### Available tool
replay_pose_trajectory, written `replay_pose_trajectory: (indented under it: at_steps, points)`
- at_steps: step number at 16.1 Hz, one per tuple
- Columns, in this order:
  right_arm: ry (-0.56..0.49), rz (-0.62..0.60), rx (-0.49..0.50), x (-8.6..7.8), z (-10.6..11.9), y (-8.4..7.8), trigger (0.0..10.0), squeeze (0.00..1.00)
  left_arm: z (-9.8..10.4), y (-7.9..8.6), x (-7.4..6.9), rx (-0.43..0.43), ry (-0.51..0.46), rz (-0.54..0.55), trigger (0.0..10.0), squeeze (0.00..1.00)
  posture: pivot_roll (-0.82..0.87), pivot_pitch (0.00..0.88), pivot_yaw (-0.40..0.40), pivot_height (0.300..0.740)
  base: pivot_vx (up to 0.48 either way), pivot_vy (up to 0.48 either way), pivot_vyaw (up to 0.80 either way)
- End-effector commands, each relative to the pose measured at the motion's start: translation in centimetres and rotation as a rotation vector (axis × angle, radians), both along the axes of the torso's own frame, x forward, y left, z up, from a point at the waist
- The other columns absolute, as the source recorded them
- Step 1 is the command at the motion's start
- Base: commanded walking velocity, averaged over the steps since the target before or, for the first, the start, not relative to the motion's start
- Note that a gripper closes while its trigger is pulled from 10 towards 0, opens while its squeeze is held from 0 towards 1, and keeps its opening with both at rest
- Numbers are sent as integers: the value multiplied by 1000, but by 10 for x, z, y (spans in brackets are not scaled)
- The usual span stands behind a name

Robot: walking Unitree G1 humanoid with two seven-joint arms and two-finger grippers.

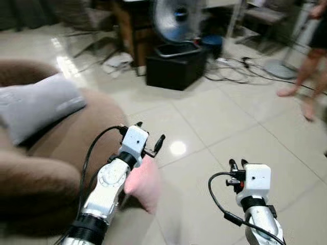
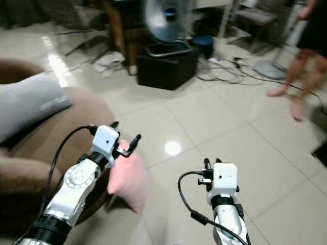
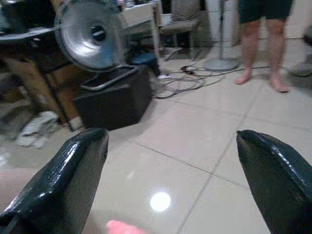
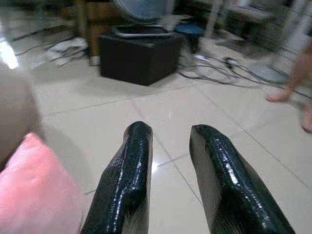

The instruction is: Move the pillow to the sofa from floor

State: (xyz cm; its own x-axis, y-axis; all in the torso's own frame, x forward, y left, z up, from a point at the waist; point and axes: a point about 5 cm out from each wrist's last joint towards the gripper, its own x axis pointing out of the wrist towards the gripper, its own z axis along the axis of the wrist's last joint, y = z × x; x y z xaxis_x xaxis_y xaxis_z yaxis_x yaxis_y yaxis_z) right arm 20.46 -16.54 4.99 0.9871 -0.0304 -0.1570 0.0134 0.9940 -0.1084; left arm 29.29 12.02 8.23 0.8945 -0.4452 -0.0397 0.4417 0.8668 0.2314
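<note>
A pink pillow (image 1: 144,185) sits blurred against the front edge of the brown sofa (image 1: 76,138), just under my left wrist. It also appears as a pink mass (image 4: 34,190) in the right wrist view. My left gripper (image 1: 150,131) hovers just above it, open, with its fingers (image 3: 73,175) wide apart and nothing between them. My right gripper (image 1: 237,163) is raised over bare floor to the right of the pillow, its fingers (image 4: 126,175) close together and holding nothing.
A grey pillow (image 1: 36,104) lies on the sofa. Ahead stand a black box (image 1: 176,66) and a round fan (image 1: 176,18), with cables (image 1: 235,69) on the tiles. A person's bare legs (image 1: 311,76) are at the far right. Glossy tiled floor (image 1: 214,122) lies between.
</note>
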Motion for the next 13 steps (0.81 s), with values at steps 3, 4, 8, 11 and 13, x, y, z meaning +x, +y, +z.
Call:
replay_pose_trajectory:
  at_steps: [3, 4, 8, 11, 13]
  points:
    - [22, 61, -35, -2, -2, 4, 10000, 0, -2, -2, -1, 9, -1, -6, 10000, 0, -29, 0, -8, 740, 344, -279, 488]
    - [23, 62, -40, -2, -2, 4, 10000, 0, -2, -2, -1, 10, 0, -6, 10000, 0, -29, 0, -8, 740, 360, -274, 800]
    - [26, 32, -26, -5, -3, 0, 10000, 0, -4, -6, -2, 12, 4, -15, 10000, 0, -40, 0, -4, 740, 365, -273, 322]
    - [30, 36, -34, -6, -3, -2, 10000, 0, -5, -7, -2, 10, 7, -14, 10000, 0, -44, 0, -5, 740, 366, -270, 0]
    - [32, 33, -36, -7, -3, -3, 10000, 0, -5, -7, -2, 8, 8, -15, 10000, 0, -45, 0, -4, 740, 366, -276, 0]
